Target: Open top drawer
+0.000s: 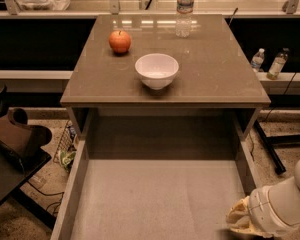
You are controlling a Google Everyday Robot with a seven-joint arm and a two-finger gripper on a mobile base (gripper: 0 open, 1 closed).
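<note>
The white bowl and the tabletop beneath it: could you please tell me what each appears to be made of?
The white bowl: probably glazed ceramic, though plastic is possible; smooth, opaque, thick rim with soft sheen. The tabletop: likely laminate or polished stone-like slab; glossy, mirroring the water bottle and lights. The hand sits at the front right corner of the open top drawer.

Front and handle of top drawer (160,199) were cut off by the bottom edge. The gripper (238,219) sat at its front right corner, arm (290,201) cropped at the right edge.

The gripper (238,219) hangs low at right, apparently pointing left.
</note>
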